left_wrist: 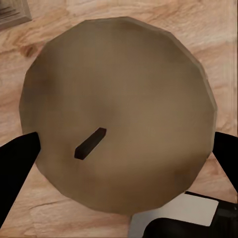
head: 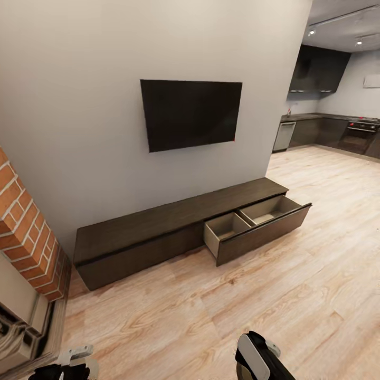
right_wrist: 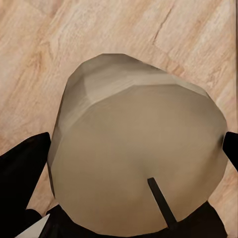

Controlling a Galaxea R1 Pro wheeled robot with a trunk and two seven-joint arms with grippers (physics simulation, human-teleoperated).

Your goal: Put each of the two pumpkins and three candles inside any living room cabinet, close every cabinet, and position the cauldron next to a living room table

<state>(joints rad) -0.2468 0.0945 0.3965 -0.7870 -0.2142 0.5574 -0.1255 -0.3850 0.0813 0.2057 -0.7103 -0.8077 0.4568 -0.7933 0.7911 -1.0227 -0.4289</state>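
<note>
While each claw grips a candle, the carrying step is in hand. The left claw point(left_wrist: 119, 148) has its dark fingers point(left_wrist: 17, 163) pressed to either side of a broad beige candle point(left_wrist: 119, 114) with a short black wick, seen end-on above the floor point(left_wrist: 208, 20). The right claw point(right_wrist: 134, 163) is likewise clamped on a second candle point(right_wrist: 139, 153), wick toward the camera.

Further out, the head view shows the cabinet point(head: 158, 221) low against the wall under the TV point(head: 190, 113), its right-hand drawer point(head: 258, 224) pulled out, two pale compartments showing nothing inside. Robot and cabinet are well apart. Next, judging by this, the base must roll closer, then each arm lowers its candle into a compartment before the drawer is pushed shut.
</note>
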